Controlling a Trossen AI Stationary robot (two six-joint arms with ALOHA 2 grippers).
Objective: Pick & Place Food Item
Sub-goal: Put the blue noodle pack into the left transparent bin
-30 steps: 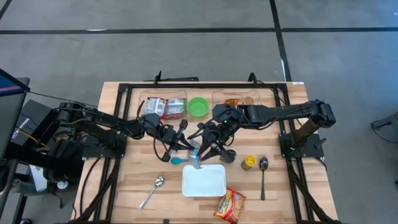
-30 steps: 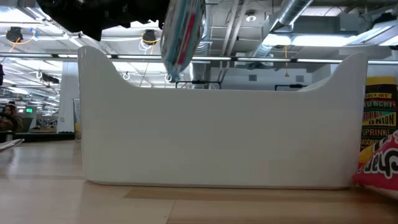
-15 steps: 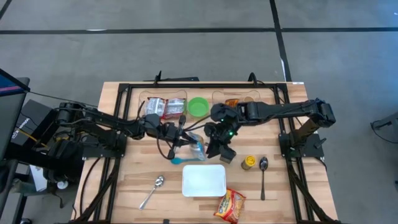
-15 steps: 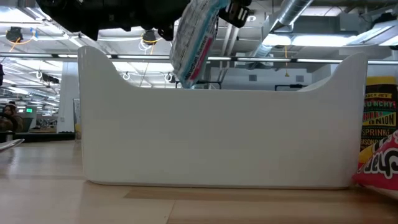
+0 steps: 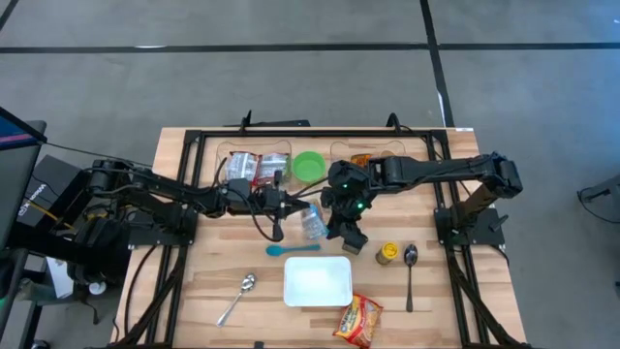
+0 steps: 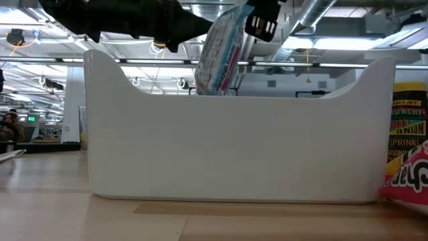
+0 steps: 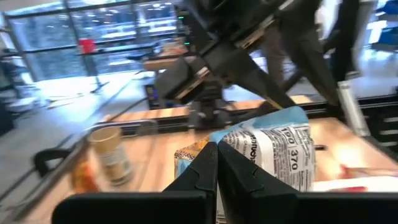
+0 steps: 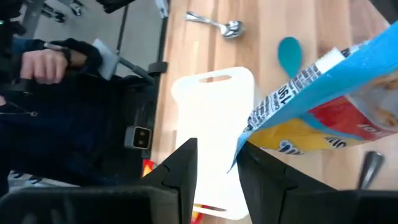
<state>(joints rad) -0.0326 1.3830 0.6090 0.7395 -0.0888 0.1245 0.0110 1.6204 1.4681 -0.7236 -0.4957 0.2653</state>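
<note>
The white tray (image 5: 318, 281) at the near edge of the table has no food in it, so the placing step is not done yet. Just behind it the left gripper (image 5: 327, 215) is clamped on the blue snack bag (image 5: 312, 222), which hangs in the air, not above the tray. The right gripper, fingers part open and holding nothing, is just beside the bag.

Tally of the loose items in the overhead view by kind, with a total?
Snack packets: 5 (one held above the table, one by the white tray, two beside the green bowl, one orange at the back rail)
Spoons: 3 (metal, metal, blue)
Green bowl: 1
White tray: 1
Cans: 2
Total: 12
</note>
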